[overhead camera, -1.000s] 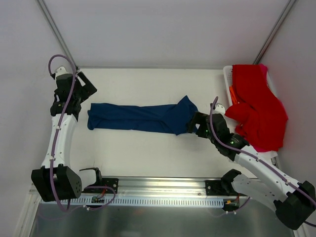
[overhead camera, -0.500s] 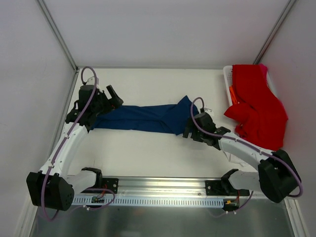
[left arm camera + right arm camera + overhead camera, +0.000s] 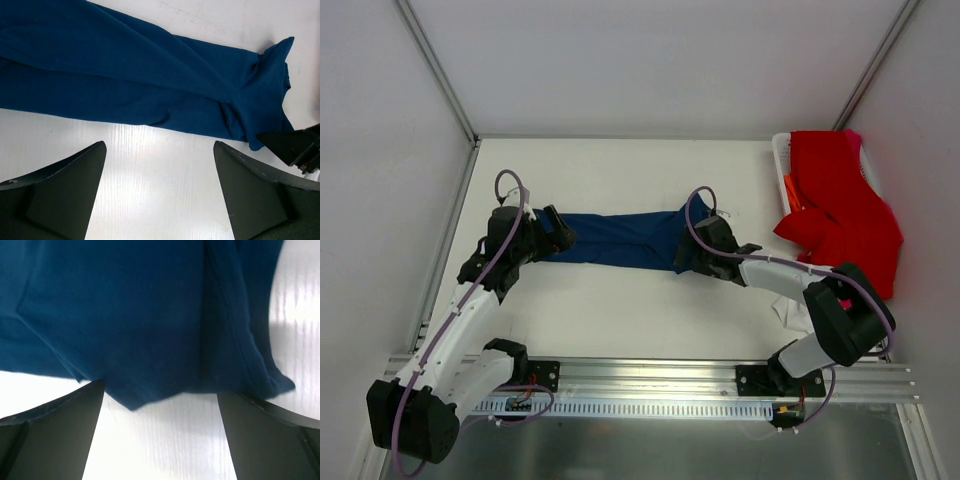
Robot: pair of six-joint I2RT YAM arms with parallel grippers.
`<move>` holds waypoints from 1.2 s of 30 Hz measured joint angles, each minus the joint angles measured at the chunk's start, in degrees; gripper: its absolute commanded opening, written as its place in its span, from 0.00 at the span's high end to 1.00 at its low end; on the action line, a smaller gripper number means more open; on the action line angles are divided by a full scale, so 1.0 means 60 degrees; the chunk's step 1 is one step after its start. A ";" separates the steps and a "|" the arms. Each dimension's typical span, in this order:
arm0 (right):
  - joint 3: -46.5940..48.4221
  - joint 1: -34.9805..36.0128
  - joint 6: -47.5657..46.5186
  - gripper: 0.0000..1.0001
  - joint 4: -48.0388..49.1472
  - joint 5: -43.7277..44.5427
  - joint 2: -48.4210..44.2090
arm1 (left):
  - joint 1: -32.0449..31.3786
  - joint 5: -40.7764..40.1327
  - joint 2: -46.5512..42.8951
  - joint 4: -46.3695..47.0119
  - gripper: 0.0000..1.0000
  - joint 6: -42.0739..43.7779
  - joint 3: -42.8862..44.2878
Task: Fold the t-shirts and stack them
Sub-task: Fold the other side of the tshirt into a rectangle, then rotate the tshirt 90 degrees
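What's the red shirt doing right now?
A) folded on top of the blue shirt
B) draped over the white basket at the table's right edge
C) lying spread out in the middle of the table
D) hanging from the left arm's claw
B: the red t-shirt hangs over the white basket at the right edge, while only the navy t-shirt lies mid-table.

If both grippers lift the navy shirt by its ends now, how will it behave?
Likely floppy: the navy shirt lies bunched in soft folds, so its middle would probably sag. Probably light, lying thin and flat on the table. A pinch may catch only one layer; the right wrist view shows overlapping loose edges.
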 measured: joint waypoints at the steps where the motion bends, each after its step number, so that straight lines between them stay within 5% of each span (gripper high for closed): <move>1: 0.0120 0.0000 0.0000 0.00 0.0033 0.0025 0.0135 | -0.0022 -0.0007 -0.0189 0.0058 0.10 -0.0007 -0.0117; 5: 0.0674 -0.0004 -0.0025 0.10 0.0189 0.0117 0.0769 | -0.0127 -0.0153 -0.0790 0.0168 0.10 -0.0018 -0.0459; 7: 0.0918 -0.0004 -0.0073 0.26 0.0248 0.0175 0.1045 | -0.0182 -0.0178 -0.0951 0.0197 0.11 -0.0025 -0.0597; 12: 0.1359 -0.0025 -0.0262 0.99 0.0244 0.0189 0.1719 | -0.0368 -0.0240 -0.0965 0.0197 0.11 -0.0022 -0.0863; 24: 0.2801 -0.0306 -0.0634 1.00 -0.0255 0.0015 0.2830 | -0.0543 -0.0408 -0.1661 0.0233 0.11 -0.0033 -0.1147; 36: 0.9351 -0.1388 -0.1931 1.00 -0.2641 -0.0266 0.6951 | -0.0554 -0.0408 -0.1789 0.0259 0.12 -0.0251 -0.1632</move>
